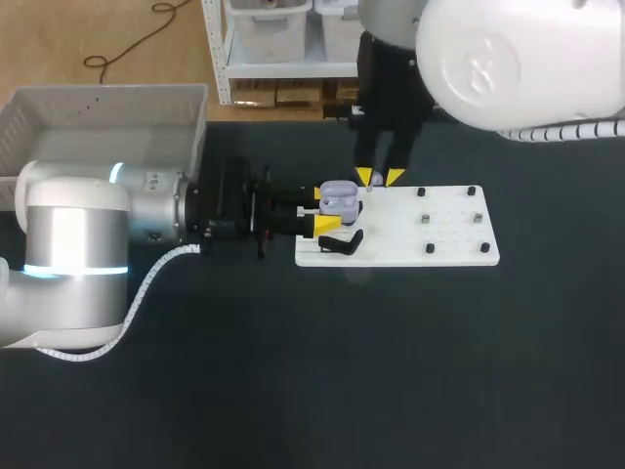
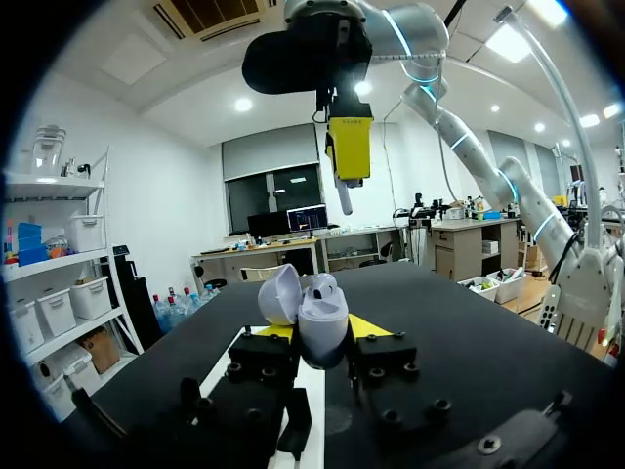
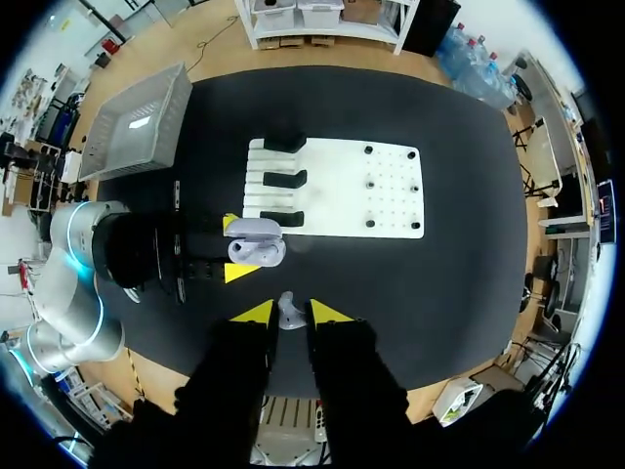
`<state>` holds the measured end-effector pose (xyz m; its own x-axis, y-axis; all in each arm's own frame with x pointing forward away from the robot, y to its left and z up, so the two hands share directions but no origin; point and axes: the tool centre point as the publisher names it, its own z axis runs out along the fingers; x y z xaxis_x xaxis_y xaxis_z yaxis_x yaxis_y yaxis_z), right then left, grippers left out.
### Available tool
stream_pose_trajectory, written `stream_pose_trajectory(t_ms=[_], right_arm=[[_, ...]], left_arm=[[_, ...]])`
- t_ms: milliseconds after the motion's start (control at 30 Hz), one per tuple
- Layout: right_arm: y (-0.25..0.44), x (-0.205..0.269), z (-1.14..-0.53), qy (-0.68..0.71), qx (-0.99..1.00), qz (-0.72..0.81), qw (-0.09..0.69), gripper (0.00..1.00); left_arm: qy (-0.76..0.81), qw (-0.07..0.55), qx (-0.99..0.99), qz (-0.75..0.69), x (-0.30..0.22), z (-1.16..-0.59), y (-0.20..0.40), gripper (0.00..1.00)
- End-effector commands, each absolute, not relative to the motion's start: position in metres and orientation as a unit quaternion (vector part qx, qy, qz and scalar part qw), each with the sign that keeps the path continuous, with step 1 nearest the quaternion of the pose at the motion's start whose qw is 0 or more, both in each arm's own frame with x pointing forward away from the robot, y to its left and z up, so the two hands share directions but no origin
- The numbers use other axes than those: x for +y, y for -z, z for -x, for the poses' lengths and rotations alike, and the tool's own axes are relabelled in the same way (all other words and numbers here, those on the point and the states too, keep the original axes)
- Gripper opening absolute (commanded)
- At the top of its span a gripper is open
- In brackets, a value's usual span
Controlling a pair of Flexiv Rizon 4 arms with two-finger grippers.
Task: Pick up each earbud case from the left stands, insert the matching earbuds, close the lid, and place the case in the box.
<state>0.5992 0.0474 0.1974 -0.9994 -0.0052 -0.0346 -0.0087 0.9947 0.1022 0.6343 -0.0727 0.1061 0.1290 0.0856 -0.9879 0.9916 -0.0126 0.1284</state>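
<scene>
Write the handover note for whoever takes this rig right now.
Left gripper: shut on the earbud case, lid open, held over the left end of the white board.
Right gripper: shut on a white earbud, just above the case.
Done: case is off its stand.
Left: seat the earbuds, close the lid, place the case in the box. No case shows there yet.
</scene>
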Motion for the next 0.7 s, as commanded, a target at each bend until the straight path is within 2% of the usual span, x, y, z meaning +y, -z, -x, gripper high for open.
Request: stream_pose_trajectory(t_ms=[33, 700], right_arm=[[-0.197, 0.046, -0.598, -0.052, 0.998, 0.003, 0.018, 0.00], [-0.187, 0.078, -0.609, -0.023, 0.988, 0.148, 0.026, 0.00]], left_arm=[[0.445, 0.510, 0.486, -0.553, -0.073, -0.633, -0.105, 0.00], [0.445, 0.510, 0.486, -0.553, -0.073, -0.633, -0.105, 0.00]])
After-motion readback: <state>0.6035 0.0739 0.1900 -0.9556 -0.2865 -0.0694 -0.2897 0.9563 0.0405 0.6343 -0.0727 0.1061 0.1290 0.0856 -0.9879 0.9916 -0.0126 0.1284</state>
